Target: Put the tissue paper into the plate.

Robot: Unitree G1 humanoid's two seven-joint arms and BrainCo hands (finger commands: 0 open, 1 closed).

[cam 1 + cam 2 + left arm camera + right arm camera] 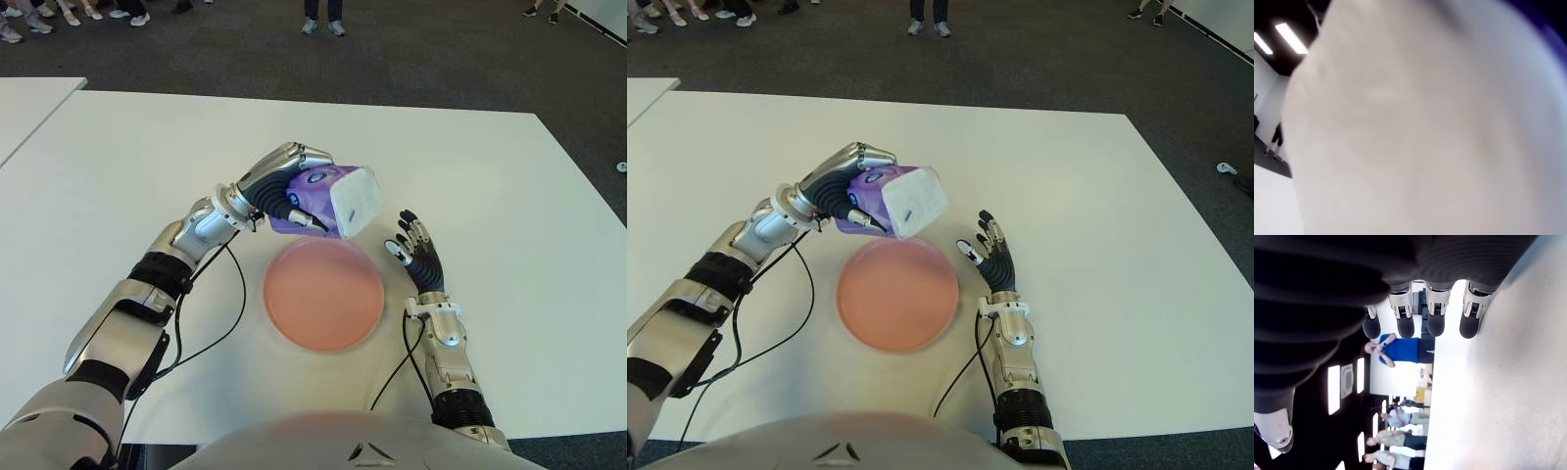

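We are holding the tissue paper pack [328,201] in our left robot hand [284,191], fingers wrapping its purple body, lifted off the desk [509,196] just behind the pink plate [323,294]. It is probably light, soft and crushable, with slippery film, so we are judging the broad sides the best hold. Our right robot hand [416,250] is idling beside the plate's right, fingers spread, holding nothing.

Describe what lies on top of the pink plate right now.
Nothing lies on the pink plate; its whole surface shows bare. The left hand holds the tissue pack above the plate's far rim. The open right hand shows right of the plate.
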